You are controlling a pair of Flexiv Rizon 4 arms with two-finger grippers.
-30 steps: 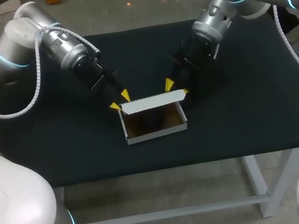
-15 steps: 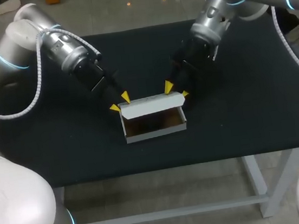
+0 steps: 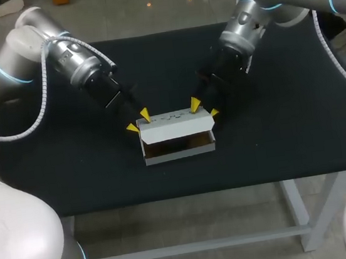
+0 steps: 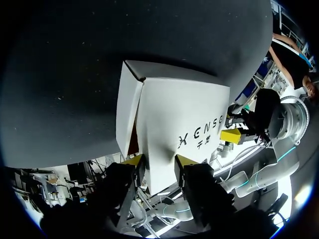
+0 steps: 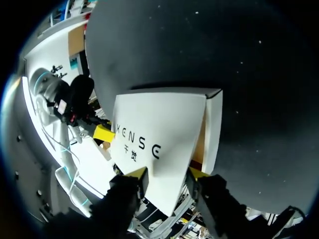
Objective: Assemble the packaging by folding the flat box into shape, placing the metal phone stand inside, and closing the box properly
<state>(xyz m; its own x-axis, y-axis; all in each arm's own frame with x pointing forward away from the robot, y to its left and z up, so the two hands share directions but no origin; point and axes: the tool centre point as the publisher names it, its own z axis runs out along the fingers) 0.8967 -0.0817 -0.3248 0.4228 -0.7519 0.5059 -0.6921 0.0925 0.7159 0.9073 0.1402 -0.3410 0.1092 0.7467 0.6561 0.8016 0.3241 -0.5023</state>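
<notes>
The white box (image 3: pixel 179 156) sits just below the middle of the head view on the black table (image 3: pixel 286 122), long side running left to right. Its lid (image 3: pixel 176 128) is hinged along the far edge and tips forward over the opening, so only a brown strip of the inside shows along the near wall (whether the metal stand lies in there cannot be made out).

The left gripper (image 3: pixel 139 121) comes down from the upper left and meets the lid's left end. The right gripper (image 3: pixel 204 108) comes down from the upper right and meets its right end.

In the left wrist view the left gripper (image 4: pixel 159 162) has the lid (image 4: pixel 179 119) running out ahead between its yellow tips. One tip is at the side edge of the panel, the other on its printed face, the fingers part open. A side wall of the box (image 4: pixel 127 112) stands beside the lid, and the right gripper (image 4: pixel 232 135) shows at the lid's far end.

In the right wrist view the right gripper (image 5: pixel 167 174) meets the lid (image 5: pixel 159 129) the same way. The box wall (image 5: pixel 213 129) stands beside the lid, and the left gripper (image 5: pixel 102 133) is at its far end.
</notes>
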